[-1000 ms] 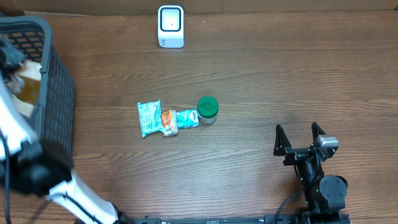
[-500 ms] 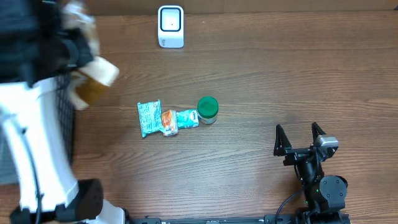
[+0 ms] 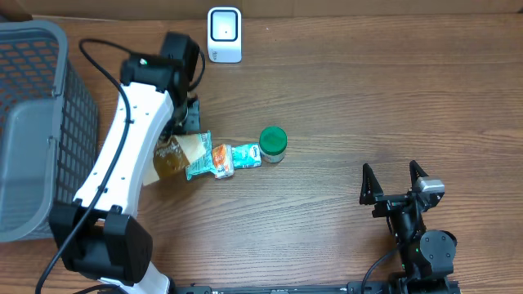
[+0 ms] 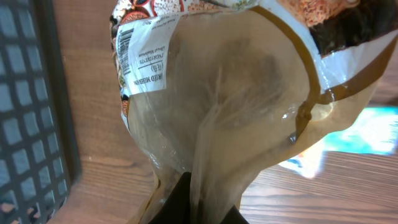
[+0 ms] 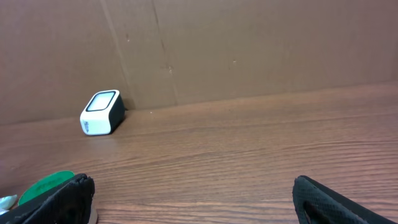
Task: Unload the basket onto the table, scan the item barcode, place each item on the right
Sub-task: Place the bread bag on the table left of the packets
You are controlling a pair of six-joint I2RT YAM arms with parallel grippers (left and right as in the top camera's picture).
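Surface: we see a wooden table [image 3: 343, 98] running back to a cardboard wall [image 5: 249, 43] along its far edge.
Scanner: a small white scanner [image 3: 224, 34] stands at the far edge, against the wall.
Basket: a dark mesh basket [image 3: 69, 98] fills the left edge; its right rim lies close to the left arm.
Left claw: the left claw [image 3: 186, 126] is pressed together, pinching a bag [image 3: 173, 157] by its top.
Bag: we find the clear brownish bag between basket and packets, nearer to us than the scanner. From above it overlaps the left end of the packets. We cannot tell whether it touches the wood.
Label: the wrist view shows a white barcode label [image 4: 142, 59] near the bag's upper left edge.
Packets: a row of snack packets [image 3: 233, 157] lies mid-table, just beside a green-lidded jar [image 3: 273, 143].
Right claw: the right claw [image 3: 395, 175] is spread wide near the front edge, gripping nothing.
Open room: bare wood lies between the bag and the scanner, and across the whole stretch from the jar to the right claw.
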